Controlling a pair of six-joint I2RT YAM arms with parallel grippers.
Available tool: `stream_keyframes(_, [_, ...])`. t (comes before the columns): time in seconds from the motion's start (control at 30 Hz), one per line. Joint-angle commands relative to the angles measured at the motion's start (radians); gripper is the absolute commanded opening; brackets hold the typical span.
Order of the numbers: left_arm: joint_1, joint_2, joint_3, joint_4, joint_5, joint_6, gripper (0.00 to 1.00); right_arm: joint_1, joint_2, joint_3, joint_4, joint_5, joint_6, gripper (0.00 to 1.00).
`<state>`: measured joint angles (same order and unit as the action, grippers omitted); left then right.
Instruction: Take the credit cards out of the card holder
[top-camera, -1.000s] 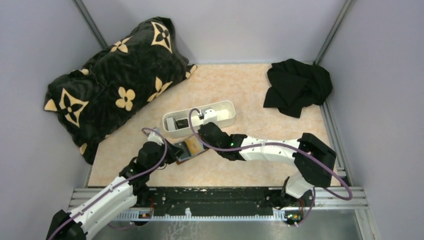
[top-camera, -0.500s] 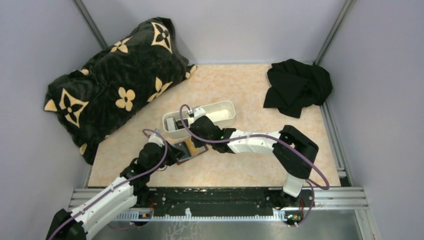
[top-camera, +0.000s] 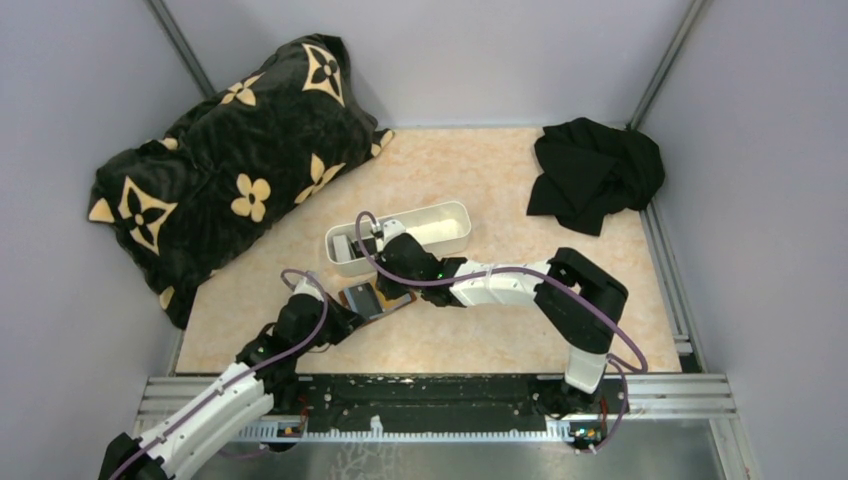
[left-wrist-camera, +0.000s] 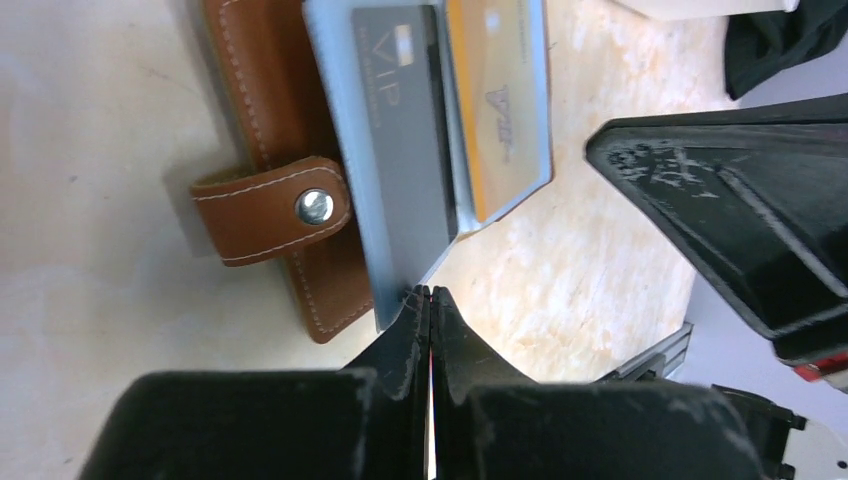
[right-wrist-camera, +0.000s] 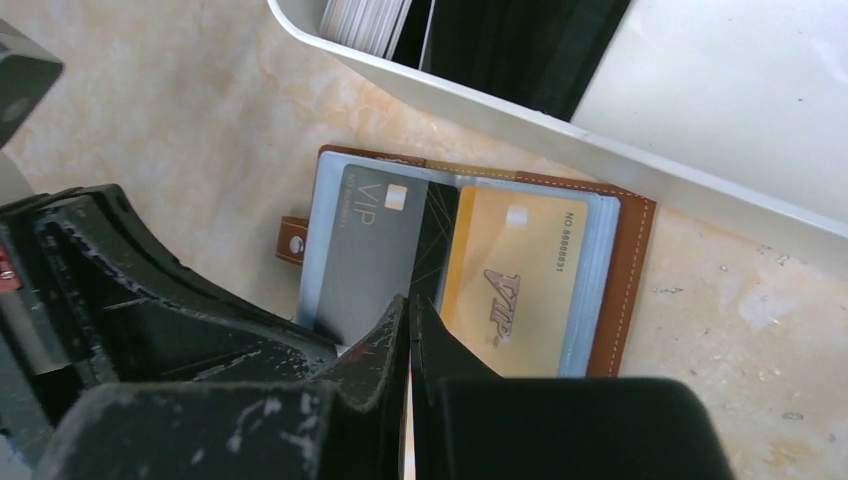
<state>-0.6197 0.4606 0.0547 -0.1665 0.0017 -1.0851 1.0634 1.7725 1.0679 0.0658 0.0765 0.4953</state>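
Note:
The card holder (top-camera: 372, 298) lies open on the table, brown leather with blue-grey pockets. In the left wrist view its snap strap (left-wrist-camera: 315, 207) points left. A grey VIP card (right-wrist-camera: 360, 250) sits in the left pocket and a gold card (right-wrist-camera: 515, 280) in the right, with a dark card strip (right-wrist-camera: 440, 235) between them. My left gripper (left-wrist-camera: 430, 295) is shut, its tips touching the near corner of the grey card's pocket. My right gripper (right-wrist-camera: 408, 300) is shut, its tips over the dark strip at the fold; I cannot tell whether they pinch it.
A long white tray (top-camera: 440, 222) stands just behind the card holder, with a stack of light cards (right-wrist-camera: 365, 20) and dark items (right-wrist-camera: 520, 40) inside. A black patterned pillow (top-camera: 220, 170) lies at the back left, and a black cloth (top-camera: 595, 170) at the back right.
My right gripper has moved left over the card holder and its elbow has folded in. My left arm has drawn back a little. The card holder has stayed in place.

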Motion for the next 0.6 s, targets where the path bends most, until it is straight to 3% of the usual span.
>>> stream_keyframes(0.0, [0.003, 0.043, -0.043, -0.083, -0.046, -0.024, 0.0, -0.006, -0.01, 0.007, 0.074, -0.039, 0.024, 0.0])
stream_keyframes(0.3, [0.004, 0.08, -0.008, -0.105, -0.053, -0.042, 0.0, -0.051, -0.031, -0.093, 0.182, -0.159, 0.089, 0.02])
stream_keyframes(0.43, [0.006, 0.117, 0.001, -0.091, -0.032, -0.069, 0.0, -0.055, -0.012, -0.121, 0.174, -0.197, 0.091, 0.25])
stream_keyframes(0.57, [0.012, 0.174, -0.004, -0.067, -0.003, -0.084, 0.0, -0.056, 0.017, -0.166, 0.25, -0.27, 0.126, 0.3])
